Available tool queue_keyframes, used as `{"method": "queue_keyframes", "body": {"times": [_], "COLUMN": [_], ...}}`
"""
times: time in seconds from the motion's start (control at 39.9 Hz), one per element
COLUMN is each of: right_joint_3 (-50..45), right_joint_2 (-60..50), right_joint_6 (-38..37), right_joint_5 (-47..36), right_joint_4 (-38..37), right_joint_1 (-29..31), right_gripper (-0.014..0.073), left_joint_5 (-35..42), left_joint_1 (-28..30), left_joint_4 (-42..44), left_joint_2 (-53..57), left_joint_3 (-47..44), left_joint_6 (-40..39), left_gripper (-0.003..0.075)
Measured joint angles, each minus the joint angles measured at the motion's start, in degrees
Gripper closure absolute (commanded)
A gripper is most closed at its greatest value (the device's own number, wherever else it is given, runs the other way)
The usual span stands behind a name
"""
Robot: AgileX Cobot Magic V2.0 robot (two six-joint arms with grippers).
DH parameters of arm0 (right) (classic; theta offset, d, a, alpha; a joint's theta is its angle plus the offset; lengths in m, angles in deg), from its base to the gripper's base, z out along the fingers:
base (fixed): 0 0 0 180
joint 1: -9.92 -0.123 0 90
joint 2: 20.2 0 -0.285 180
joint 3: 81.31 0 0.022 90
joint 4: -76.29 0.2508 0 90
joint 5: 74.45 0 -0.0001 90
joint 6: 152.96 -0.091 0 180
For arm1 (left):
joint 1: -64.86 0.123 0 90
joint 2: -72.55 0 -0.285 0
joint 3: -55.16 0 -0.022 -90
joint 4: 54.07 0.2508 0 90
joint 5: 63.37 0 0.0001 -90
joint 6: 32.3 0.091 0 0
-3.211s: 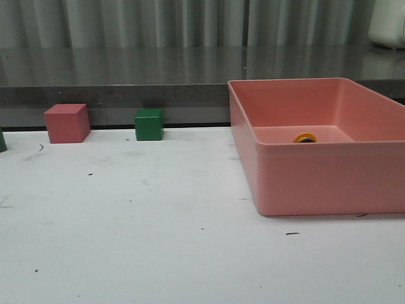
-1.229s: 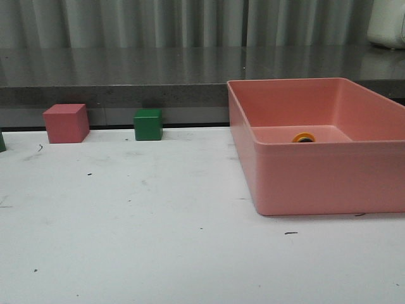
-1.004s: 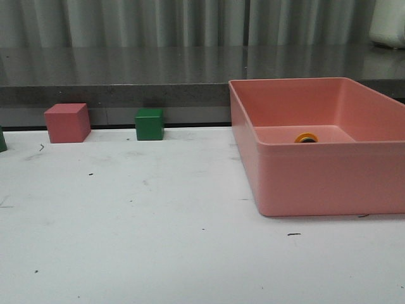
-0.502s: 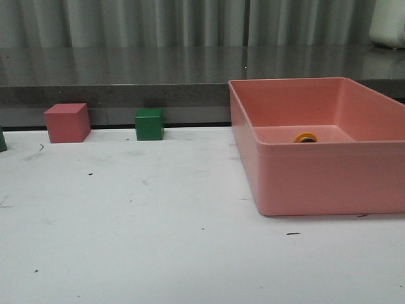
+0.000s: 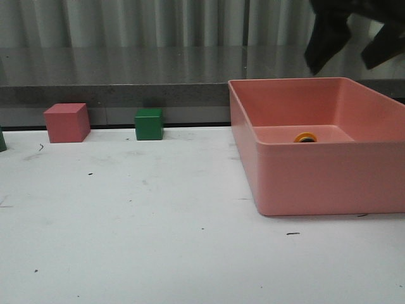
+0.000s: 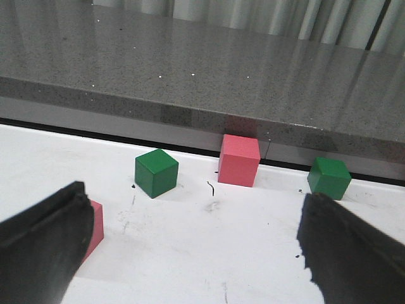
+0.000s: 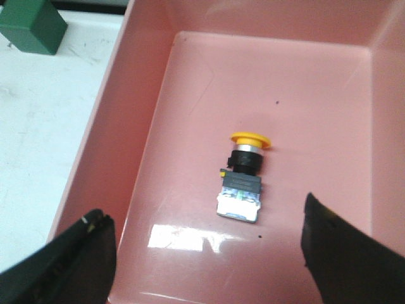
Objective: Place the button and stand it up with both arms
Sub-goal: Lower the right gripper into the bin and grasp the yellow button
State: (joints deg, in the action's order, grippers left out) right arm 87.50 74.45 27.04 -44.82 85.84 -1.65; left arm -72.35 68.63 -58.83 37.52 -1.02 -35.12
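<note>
The button [image 7: 243,179] lies on its side on the floor of the pink bin [image 7: 145,107], yellow cap pointing away from the fingers. In the front view only its yellow cap [image 5: 305,137] shows over the bin's front wall [image 5: 329,180]. My right gripper [image 7: 202,231] is open and empty, above the bin, with the button a little ahead of the gap between its fingers. In the front view the right gripper [image 5: 351,47] hangs at the top right above the bin's far rim. My left gripper [image 6: 193,218] is open and empty over the white table; it does not show in the front view.
A pink cube [image 5: 66,123] and a green cube [image 5: 149,124] stand at the table's back edge by the grey ledge. The left wrist view shows a green cube [image 6: 156,172], a pink cube [image 6: 240,159], another green cube [image 6: 329,178] and a pink cube [image 6: 95,225] beside its finger.
The right gripper has come into the front view at the top right, above the bin. The button and cubes have not moved.
</note>
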Motion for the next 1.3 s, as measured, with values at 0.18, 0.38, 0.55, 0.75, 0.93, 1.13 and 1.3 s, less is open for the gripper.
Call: {"method": "queue_keyframes", "body": {"times": [0.18, 0.38, 0.55, 0.75, 0.93, 1.13, 1.3], "right_joint_3": [8.72, 15.17, 17.36, 17.69, 17.69, 17.69, 18.38], "right_joint_2": [11.52, 21.64, 26.31, 28.72, 29.8, 28.56, 22.75], "right_joint_6": [-3.65, -5.56, -7.7, -8.18, -8.24, -8.36, -8.36], "right_joint_5": [5.47, 9.03, 9.62, 9.12, 9.04, 9.28, 10.53], "right_joint_4": [0.0, 0.0, -0.65, -0.98, -0.98, -1.02, -1.11], "right_joint_1": [0.23, 0.99, 2.4, 2.74, 2.74, 2.74, 2.51], "right_gripper": [-0.0019, -0.0019, -0.001, 0.02, 0.0349, 0.0358, 0.0358], "left_joint_5": [0.0, 0.0, 0.0, 0.0, 0.0, 0.0, 0.0], "left_joint_1": [0.0, 0.0, 0.0, 0.0, 0.0, 0.0, 0.0], "left_joint_4": [0.0, 0.0, 0.0, 0.0, 0.0, 0.0, 0.0], "left_joint_2": [0.0, 0.0, 0.0, 0.0, 0.0, 0.0, 0.0], "left_joint_3": [0.0, 0.0, 0.0, 0.0, 0.0, 0.0, 0.0], "left_joint_6": [0.0, 0.0, 0.0, 0.0, 0.0, 0.0, 0.0], "left_gripper": [0.0104, 0.0104, 0.0104, 0.0104, 0.0104, 0.0104, 0.0104]}}
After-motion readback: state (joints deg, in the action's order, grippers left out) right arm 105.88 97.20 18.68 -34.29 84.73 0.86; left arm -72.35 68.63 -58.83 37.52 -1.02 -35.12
